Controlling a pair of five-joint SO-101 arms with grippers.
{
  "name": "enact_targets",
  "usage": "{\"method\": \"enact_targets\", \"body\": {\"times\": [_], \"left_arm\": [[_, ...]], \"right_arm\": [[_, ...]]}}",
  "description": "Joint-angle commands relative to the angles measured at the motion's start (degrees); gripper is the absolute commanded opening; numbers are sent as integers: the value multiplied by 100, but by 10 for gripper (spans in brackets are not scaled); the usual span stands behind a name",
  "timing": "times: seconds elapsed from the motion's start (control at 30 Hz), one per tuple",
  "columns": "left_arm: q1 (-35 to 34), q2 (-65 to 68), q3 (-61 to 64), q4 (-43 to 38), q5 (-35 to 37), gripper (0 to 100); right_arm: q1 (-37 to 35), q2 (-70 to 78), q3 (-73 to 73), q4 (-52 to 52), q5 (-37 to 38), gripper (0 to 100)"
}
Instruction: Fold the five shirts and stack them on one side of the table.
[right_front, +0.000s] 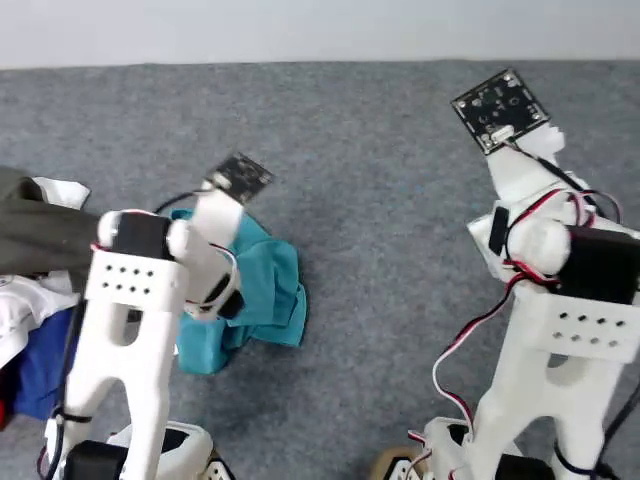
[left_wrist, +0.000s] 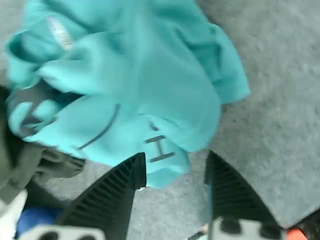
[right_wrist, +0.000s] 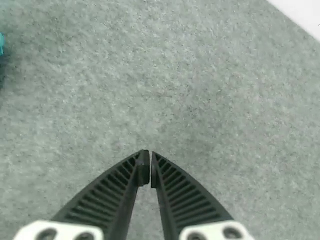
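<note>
Hovering over crumpled teal shirt (left_wrist: 140, 75), left claw (left_wrist: 175, 157) stood half open; dark printed mark (left_wrist: 157, 148) showed on shirt. Right claw (right_wrist: 150, 156) sat pinched closed above grey counter (right_wrist: 200, 75).

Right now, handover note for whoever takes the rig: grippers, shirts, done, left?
Left gripper: open, over the teal shirt's edge, nothing gripped.
Right gripper: shut, empty, above bare table.
Teal shirt: crumpled, just beyond the left arm.
Heap: olive, white and blue cloth, unfolded, at the table edge on the left arm's side.
Done: no folded shirt or stack visible.
Left: probably flatten and fold the teal shirt first, then work through the heap and stack on one side.
</note>
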Motion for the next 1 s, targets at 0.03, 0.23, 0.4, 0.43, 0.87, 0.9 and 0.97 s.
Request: {"method": "enact_targets", "body": {"times": [0.03, 0.23, 0.4, 0.43, 0.87, 0.9, 0.97], "left_arm": [[343, -9, 154, -237, -193, 218], [185, -9, 1007, -976, -642, 218], [-220, -9, 1209, -1530, -668, 218], [-237, 0, 1288, -1653, -695, 218], [-220, -35, 1710, -2092, -782, 143], [-220, -44, 1666, -2057, -782, 124], [-220, -62, 1569, -2013, -782, 101]], "right_arm": [[-13, -119, -26, 224, -132, 10], [-4, -163, -26, 233, -132, 10], [-4, -163, -26, 233, -132, 10], [-4, -154, -26, 233, -141, 10], [-4, -136, -26, 233, -141, 10], [-4, -136, -26, 233, -141, 10], [-4, -136, -26, 233, -141, 10]]}}
